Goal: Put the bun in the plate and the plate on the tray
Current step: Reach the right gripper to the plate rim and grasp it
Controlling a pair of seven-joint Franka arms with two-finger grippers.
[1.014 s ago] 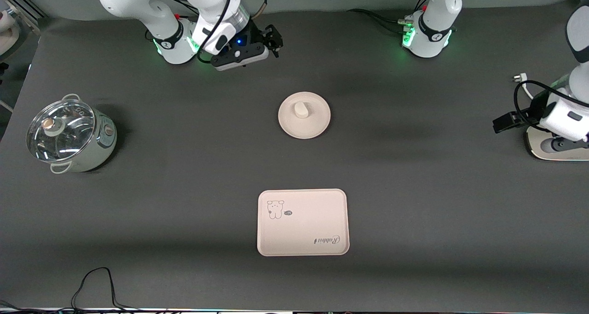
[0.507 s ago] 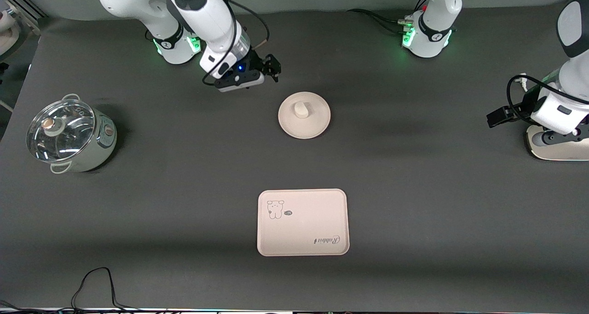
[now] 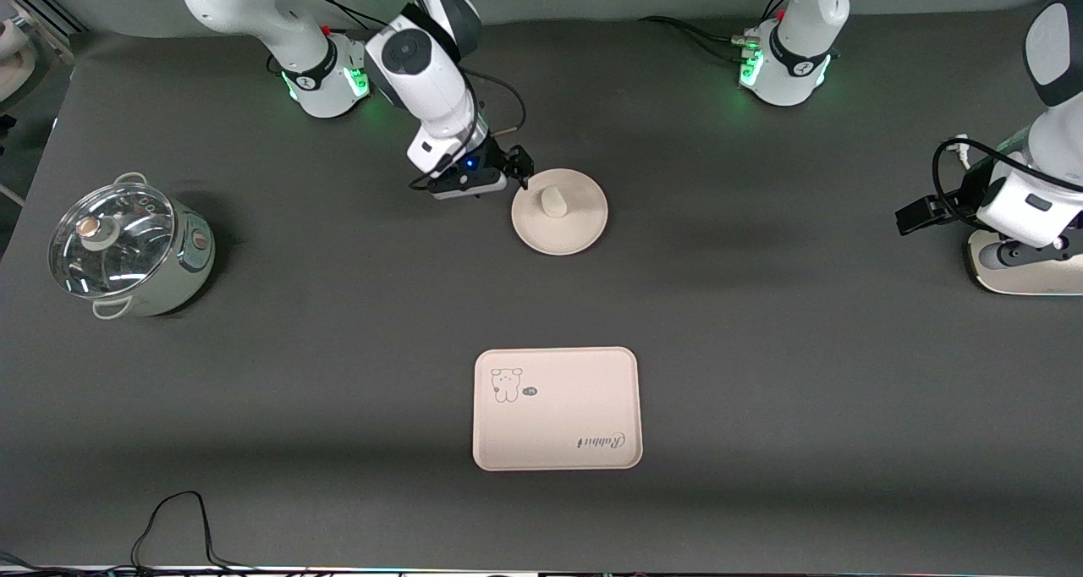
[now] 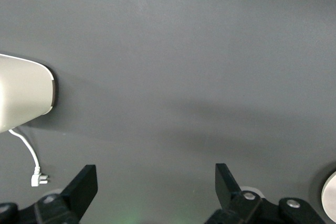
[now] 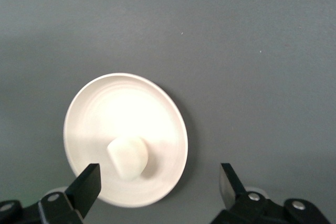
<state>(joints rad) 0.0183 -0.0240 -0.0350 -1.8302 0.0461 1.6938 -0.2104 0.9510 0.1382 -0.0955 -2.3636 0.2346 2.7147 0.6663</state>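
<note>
I have the bun [image 3: 553,201] sitting in the plate [image 3: 582,229], roughly at its middle, and the plate rests flat on the dark counter [image 3: 761,374] between the two arm bases and the tray [image 3: 592,408]. The tray lies nearer the front camera than the plate, well apart from it, with nothing on it; I can read the small animal drawing and the script printed on its surface.

My right end effector [image 3: 520,169] is over the counter right at the plate's rim, on the side toward the right arm's end. Its fingers stand wide apart and hold nothing. In the right wrist view I see the plate [image 5: 157,103] and the bun [image 5: 127,158] below, with the two dark fingertips [image 5: 86,184] spread to either side; one overlaps the plate's edge, the other is over bare counter.

My left end effector [image 3: 918,217] waits at the left arm's end of the counter, beside a white appliance [image 3: 1028,277] with a cord. Its fingers [image 4: 81,187] are also spread fully and empty, over bare counter.

A lidded pot [image 3: 127,251] stands at the right arm's end of the counter, well apart from everything else.
</note>
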